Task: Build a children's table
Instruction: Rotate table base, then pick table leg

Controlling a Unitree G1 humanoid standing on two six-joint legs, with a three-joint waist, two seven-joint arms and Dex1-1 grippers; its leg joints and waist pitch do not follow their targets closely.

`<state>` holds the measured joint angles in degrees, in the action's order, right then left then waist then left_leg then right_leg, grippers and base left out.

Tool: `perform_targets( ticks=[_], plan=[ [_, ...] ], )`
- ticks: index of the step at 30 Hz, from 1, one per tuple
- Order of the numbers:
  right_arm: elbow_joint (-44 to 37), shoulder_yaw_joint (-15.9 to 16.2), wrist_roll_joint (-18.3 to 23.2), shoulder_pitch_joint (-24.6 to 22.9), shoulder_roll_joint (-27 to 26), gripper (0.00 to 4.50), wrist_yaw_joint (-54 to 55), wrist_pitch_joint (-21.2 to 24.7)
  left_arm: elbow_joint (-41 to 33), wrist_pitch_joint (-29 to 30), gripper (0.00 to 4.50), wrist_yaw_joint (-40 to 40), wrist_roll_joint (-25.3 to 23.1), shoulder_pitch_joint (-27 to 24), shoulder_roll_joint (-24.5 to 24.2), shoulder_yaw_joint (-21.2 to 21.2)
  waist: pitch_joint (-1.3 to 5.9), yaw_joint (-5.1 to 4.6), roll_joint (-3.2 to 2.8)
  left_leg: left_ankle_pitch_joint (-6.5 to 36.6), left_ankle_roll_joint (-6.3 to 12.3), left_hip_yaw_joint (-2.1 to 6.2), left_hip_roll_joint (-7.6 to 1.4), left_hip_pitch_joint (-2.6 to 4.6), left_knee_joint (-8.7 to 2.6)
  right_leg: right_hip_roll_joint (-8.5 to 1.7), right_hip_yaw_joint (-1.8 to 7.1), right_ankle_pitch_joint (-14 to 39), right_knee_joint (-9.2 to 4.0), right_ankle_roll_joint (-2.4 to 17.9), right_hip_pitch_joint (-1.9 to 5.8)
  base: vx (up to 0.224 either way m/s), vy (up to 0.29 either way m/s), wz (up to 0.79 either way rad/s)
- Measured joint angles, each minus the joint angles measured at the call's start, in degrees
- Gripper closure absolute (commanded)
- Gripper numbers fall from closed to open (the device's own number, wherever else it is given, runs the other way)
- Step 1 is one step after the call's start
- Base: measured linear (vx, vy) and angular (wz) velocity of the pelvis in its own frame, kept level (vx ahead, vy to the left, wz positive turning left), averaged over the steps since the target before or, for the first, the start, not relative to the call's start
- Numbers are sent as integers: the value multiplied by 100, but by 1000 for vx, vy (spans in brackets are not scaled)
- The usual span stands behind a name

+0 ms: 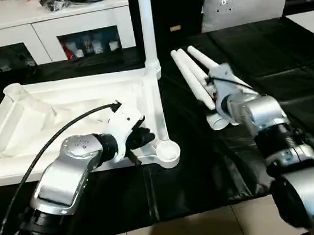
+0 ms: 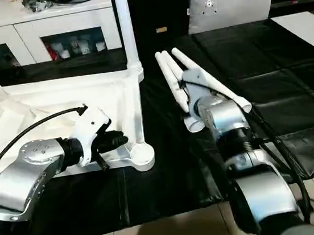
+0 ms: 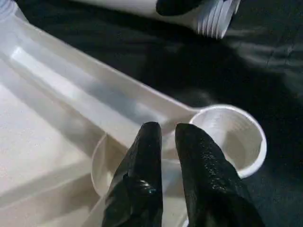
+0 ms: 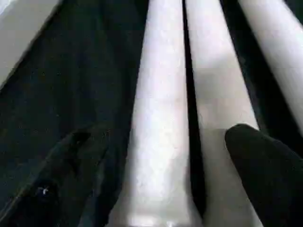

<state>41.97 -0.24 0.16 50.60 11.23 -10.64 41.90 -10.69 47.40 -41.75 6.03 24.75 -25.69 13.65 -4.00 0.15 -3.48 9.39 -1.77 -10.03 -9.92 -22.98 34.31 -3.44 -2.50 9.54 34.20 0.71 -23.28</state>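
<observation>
Reaching my right hand (image 4: 156, 161) down over the three loose legs (image 1: 198, 78) lying side by side on the black mat — fingers spread wide, one leg sitting between them in the wrist view, not yet clamped. The neighbouring leg lies right under one fingertip (image 4: 265, 161).

Table top (image 1: 60, 123) lies upside down on the mat to my left, ribbed underside up. One leg (image 1: 146, 21) already stands upright in the far corner socket. Near corner socket (image 1: 169, 150) is empty, threads visible inside.

My left hand (image 3: 163, 142) rests over the top's rim just beside that empty socket, fingers nearly together with a thin gap, holding nothing.

Risks from here, my read:
- Legs lie close together. Closing on one could pinch two, or a fingertip lands on the neighbour and rolls the bundle away.
- They're round and tapering — a grip near the thick threaded end may slip once the leg is lifted.
- Left hand is not gripping the top. If I push a leg into the socket off-axis, the top could slide on the mat or the thread could cross.
- Swinging a long leg across could knock the standing one.
</observation>
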Motion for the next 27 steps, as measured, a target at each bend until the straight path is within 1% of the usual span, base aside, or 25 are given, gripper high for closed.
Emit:
perform_targets(
  ticks=[2, 3, 4, 5, 7, 11, 13, 15, 17, 19, 21, 22, 23, 26, 27],
  plan=[
    [251, -56, 25, 169, -1, 0, -117, -9, -95, 70, 338, -3, 9, -1, -39, 1, 0, -1, 0, 0, 0, 0, 0, 1, 2, 0, 0, 0, 1, 0, 0, 0, 0, 0],
    [362, -59, 30, 228, -6, 0, -167, -16, -139, 101, 338, -3, 17, -1, -42, 1, 0, -2, 0, 0, 0, 0, 0, 1, 2, 0, 0, 0, 1, 0, 0, 0, 0, 0],
    [586, -59, 39, 323, -18, 0, -250, -75, -190, 131, 317, -10, 45, -1, -53, 6, -1, 1, 0, 0, 0, 0, 0, 1, 3, 0, 0, 0, 2, 1, 0, 0, 0, 0],
    [747, -56, 40, 397, -33, 0, -284, -129, -218, 148, 309, -20, 56, -1, -61, 7, -1, 0, 0, 0, 0, 0, 0, 1, 3, 0, 0, 0, 2, 1, 0, 0, 0, 0],
    [984, -47, 45, 523, -47, 0, -344, -178, -261, 188, 304, -37, 86, -1, -67, 8, -1, 2, 0, 0, 0, 0, 0, 1, 4, 0, 0, 0, 3, 1, 0, 0, 0, 0],
    [1395, -49, 71, 723, -61, 0, -486, -255, -336, 249, 268, -45, 114, -1, -110, 8, -1, 3, 0, 0, 0, 0, 0, 0, 4, -1, 0, 0, 3, 1, 0, 0, 0, 0],
    [1575, -50, 68, 799, -65, 0, -534, -288, -350, 273, 264, -45, 124, -1, -117, 9, -1, 3, 0, 0, 0, 0, -1, 0, 4, -1, -1, 0, 3, 1, 0, 0, 0, 0],
    [1747, -55, 69, 848, -66, 0, -597, -329, -385, 291, 239, -45, 141, -1, -129, 9, -2, 4, 0, 0, 0, 0, -1, 0, 3, -1, -1, 0, 4, 1, 0, 0, 0, 0],
    [2064, -63, 70, 953, -66, 0, -692, -320, -425, 351, 225, -49, 177, -1, -140, 10, -2, 3, 0, 0, 0, 0, -1, 0, 4, -1, -1, -1, 5, 1, 0, 0, 0, 0],
    [2200, -63, 69, 1028, -66, 0, -749, -314, -438, 377, 207, -58, 207, -1, -154, 18, -2, 4, 1, 0, 0, 0, -1, 0, 4, -1, -1, -1, 6, 1, 0, 0, 0, 0],
    [2367, -60, 68, 1109, -43, 0, -878, -301, -497, 425, 207, -83, 245, -4, -212, 28, -2, 5, 1, 0, 0, 0, -2, 1, 6, -1, -1, -1, 8, 1, 0, 0, 0, 0],
    [2449, -61, 69, 1157, -8, 0, -988, -234, -561, 484, 186, -130, 287, -5, -256, 28, -2, 5, 1, 0, 0, 0, -2, 1, 8, -1, -1, -1, 10, 1, 0, 0, 0, 0],
    [2473, -61, 69, 1167, 13, 0, -1024, -199, -592, 507, 180, -147, 310, -5, -278, 28, -2, 7, 1, 0, 0, 0, -2, 1, 8, -1, -1, 0, 11, 1, 0, 0, 0, 0],
    [2674, -55, 69, 1242, 28, 0, -1266, -109, -627, 563, 180, -251, 351, -6, -361, 43, -3, 7, 3, 0, 0, 0, -3, 2, 15, -1, -2, 0, 20, 1, 0, 0, 0, 0],
    [2758, -46, 67, 1245, 28, 29, -1344, -99, -662, 586, 177, -281, 384, -10, -395, 56, -4, 7, 4, 0, 0, 0, -4, 2, 15, -1, -1, 0, 21, 1, -1, 0, 0, 0]
  ],
)
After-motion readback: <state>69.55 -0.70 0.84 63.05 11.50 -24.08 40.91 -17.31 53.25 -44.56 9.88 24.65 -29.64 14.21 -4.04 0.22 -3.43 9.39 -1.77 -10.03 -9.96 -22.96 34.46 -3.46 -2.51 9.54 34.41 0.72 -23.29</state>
